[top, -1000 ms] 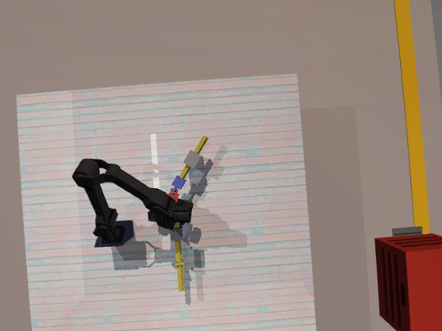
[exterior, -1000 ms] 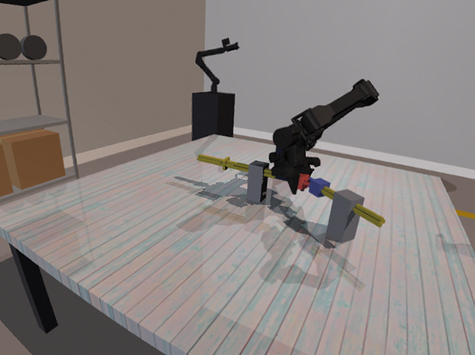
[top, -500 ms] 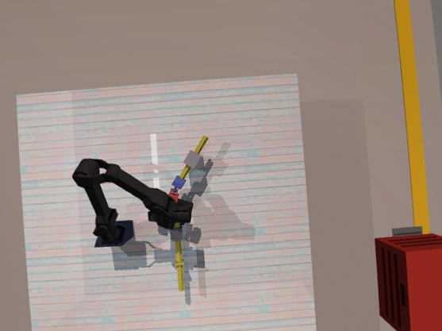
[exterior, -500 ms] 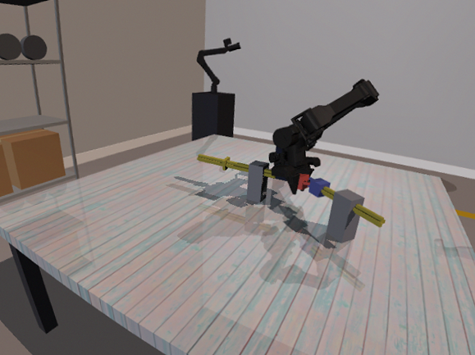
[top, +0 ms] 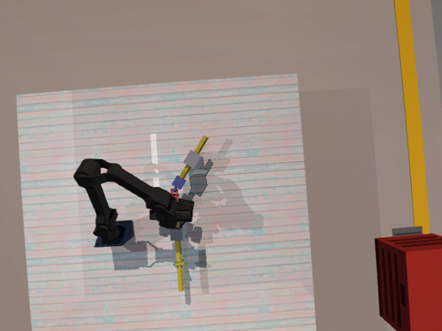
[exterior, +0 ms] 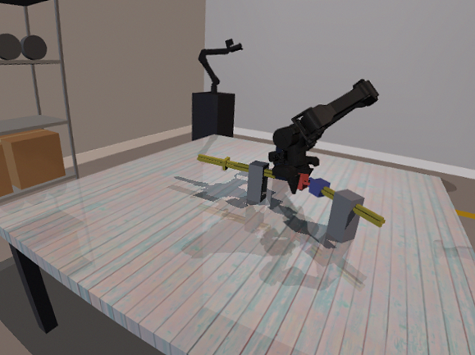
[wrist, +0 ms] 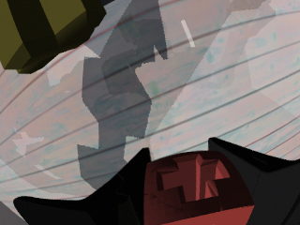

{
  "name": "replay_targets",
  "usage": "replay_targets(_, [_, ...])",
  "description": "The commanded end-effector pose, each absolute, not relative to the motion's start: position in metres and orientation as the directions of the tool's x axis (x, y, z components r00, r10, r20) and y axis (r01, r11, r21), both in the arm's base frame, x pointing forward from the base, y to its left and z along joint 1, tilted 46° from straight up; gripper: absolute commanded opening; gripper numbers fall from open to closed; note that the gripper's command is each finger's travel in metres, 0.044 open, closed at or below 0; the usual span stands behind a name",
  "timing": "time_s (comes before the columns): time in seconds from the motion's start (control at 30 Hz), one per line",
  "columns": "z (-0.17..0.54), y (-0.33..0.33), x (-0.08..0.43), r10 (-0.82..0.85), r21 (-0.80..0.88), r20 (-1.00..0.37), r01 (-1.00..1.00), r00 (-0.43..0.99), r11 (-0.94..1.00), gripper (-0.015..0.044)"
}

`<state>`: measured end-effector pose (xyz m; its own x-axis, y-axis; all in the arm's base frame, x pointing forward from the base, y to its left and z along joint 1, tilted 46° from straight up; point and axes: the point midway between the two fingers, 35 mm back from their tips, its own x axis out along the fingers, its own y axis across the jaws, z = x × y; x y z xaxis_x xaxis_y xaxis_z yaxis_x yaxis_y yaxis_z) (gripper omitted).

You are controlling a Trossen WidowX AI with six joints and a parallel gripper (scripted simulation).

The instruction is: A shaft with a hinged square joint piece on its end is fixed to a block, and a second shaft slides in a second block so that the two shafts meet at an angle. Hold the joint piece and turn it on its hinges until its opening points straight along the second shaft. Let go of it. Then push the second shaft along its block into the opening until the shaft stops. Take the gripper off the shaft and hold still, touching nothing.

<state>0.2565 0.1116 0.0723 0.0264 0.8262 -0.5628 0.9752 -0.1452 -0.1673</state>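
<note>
Red square joint piece (top: 174, 194) (exterior: 303, 181) (wrist: 197, 213) gripped between two yellow shafts

From left to right in the exterior view, a grey metal shelf unit (exterior: 67, 104) stands behind a table (top: 256, 142) (exterior: 171, 257) (wrist: 234, 98) with pastel, plank-patterned boards. On the table, a long yellow ribbed shaft (top: 179, 262) (exterior: 238, 165) (wrist: 49, 28) with a small collar passes through a grey upright block (top: 177, 233) (exterior: 256, 183). Next comes a black jointed robot arm (top: 134, 182) (exterior: 330, 110), its black pincer (top: 173, 199) (exterior: 300, 182) (wrist: 179, 149) grasping the joint piece by its sides. The wrist view shows a cross-shaped opening in the piece, with the first shaft's end apart from it. Just beyond, a blue block-shaped hinge part (top: 178, 182) (exterior: 319, 187) sits on the end of the other yellow ribbed shaft (top: 202, 143) (exterior: 369, 215), carried by a second grey block (top: 193, 159) (exterior: 345, 216) at the right.
</note>
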Motion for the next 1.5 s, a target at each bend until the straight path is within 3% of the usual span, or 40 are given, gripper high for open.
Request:
replay_targets(0.0, [0.0729, 0.1096, 0.2594, 0.804, -0.123, -0.595, 0.987, 0.011, -0.105, 0.0])
replay_targets(0.47, [0.0765, 0.1043, 0.2683, 0.723, 0.018, -0.69, 0.999, -0.009, 0.03, 0.0])
replay_targets(1.47, [0.0761, 0.1042, 0.2683, 0.723, 0.018, -0.69, 0.999, -0.01, 0.03, 0.0])
